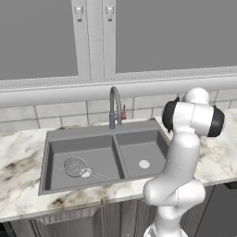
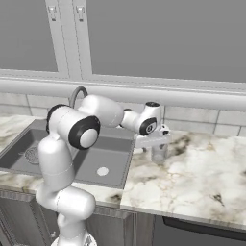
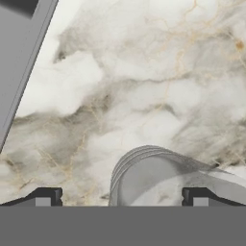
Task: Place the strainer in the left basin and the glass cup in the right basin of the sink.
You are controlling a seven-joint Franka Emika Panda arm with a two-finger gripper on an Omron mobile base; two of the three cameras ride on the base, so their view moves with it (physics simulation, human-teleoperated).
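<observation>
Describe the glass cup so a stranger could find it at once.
Start at the dark grey double sink and move onto the marble counter past its narrower basin. There the glass cup stands upright under the gripper, whose fingers flank its rim. It is clear and nearly colourless, unlike the silvery mesh strainer lying in the wider basin.

— What's on my counter?
— I see a marble countertop (image 2: 202, 173) holding the sink (image 1: 48, 139); the glass cup (image 2: 159, 152) stands upright on the marble just beside the sink's right edge.
</observation>
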